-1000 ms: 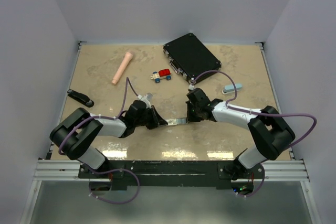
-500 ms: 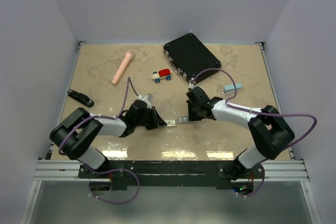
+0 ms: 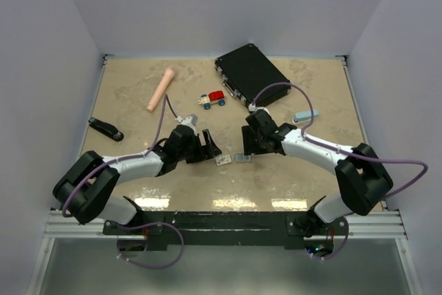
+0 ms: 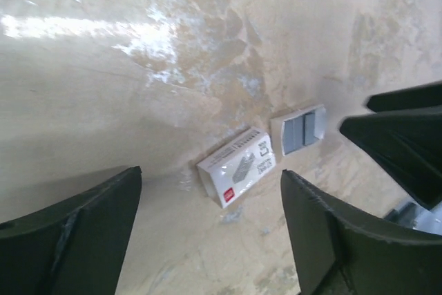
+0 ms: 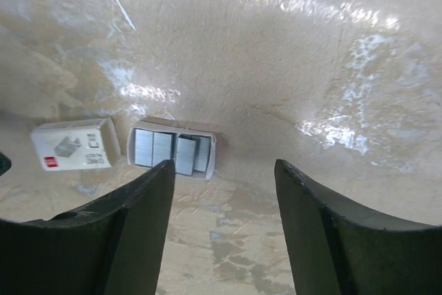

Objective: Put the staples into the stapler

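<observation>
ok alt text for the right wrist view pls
Grey staples lie in a small open white tray on a beige table, with a small white box beside it. The open right pincer hangs close by, its dark fingers along the bottom edge.

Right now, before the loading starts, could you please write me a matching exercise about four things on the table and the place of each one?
Column A
1. stapler
2. staples
3. toy car
4. black case

Column B
a. lying in an open white tray
b. at the far edge of the table, right of centre
c. alone near the left edge
d. between the pink cylinder and the case

Pairs: 1-c, 2-a, 3-d, 4-b
</observation>
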### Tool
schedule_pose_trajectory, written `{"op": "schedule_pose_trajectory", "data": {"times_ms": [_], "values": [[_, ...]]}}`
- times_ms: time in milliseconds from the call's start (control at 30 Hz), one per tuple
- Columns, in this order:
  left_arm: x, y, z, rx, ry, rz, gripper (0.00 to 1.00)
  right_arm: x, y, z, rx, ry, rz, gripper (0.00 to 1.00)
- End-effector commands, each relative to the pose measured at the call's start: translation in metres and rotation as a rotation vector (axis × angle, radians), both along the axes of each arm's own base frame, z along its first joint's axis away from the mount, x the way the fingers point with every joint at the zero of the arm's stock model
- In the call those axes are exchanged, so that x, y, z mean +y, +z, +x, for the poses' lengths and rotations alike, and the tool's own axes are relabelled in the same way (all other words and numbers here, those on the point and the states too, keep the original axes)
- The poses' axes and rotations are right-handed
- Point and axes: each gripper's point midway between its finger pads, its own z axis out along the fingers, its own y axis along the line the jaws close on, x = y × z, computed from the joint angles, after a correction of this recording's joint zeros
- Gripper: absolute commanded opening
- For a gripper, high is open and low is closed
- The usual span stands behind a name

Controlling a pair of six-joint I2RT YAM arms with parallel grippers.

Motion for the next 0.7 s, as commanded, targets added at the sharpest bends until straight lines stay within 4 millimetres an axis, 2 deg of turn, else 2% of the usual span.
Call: {"op": "schedule_pose_trajectory", "data": {"times_ms": [0, 33, 67, 100, 133, 167, 200, 233, 267, 500, 667], "values": [[0.026, 0.037, 0.030, -0.119, 0.117, 0.122, 0.92, -0.006, 0.056, 0.026, -0.158, -0.038, -0.002, 0.68], [0.038, 0.036, 0.033, -0.126, 0.154, 0.179, 0.96, -0.006, 0.064, 0.028, -0.178, -0.040, 0.003, 0.71], [0.050, 0.036, 0.033, -0.113, 0.181, 0.219, 0.97, -0.007, 0.072, 0.031, -0.199, -0.047, 0.002, 0.78], [0.055, 0.050, 0.038, -0.139, 0.209, 0.225, 0.99, -0.007, 0.076, 0.031, -0.213, -0.046, 0.006, 0.81], [0.071, 0.049, 0.039, -0.132, 0.255, 0.285, 1.00, -0.008, 0.084, 0.033, -0.235, -0.048, 0.016, 0.85], [0.080, 0.061, 0.045, -0.151, 0.296, 0.291, 1.00, -0.010, 0.090, 0.035, -0.253, -0.055, 0.017, 0.89], [0.088, 0.064, 0.046, -0.150, 0.328, 0.312, 1.00, -0.010, 0.093, 0.035, -0.263, -0.055, 0.018, 0.91], [0.104, 0.063, 0.045, -0.142, 0.370, 0.365, 1.00, -0.011, 0.100, 0.036, -0.283, -0.056, 0.023, 0.97], [0.113, 0.072, 0.049, -0.155, 0.410, 0.371, 1.00, -0.013, 0.103, 0.038, -0.301, -0.062, 0.021, 0.98], [0.189, 0.087, 0.054, -0.112, 0.598, 0.511, 1.00, -0.012, 0.125, 0.041, -0.401, -0.036, 0.070, 0.98], [0.260, 0.102, 0.052, -0.067, 0.792, 0.635, 1.00, -0.007, 0.127, 0.041, -0.421, 0.002, 0.090, 0.98]]}}
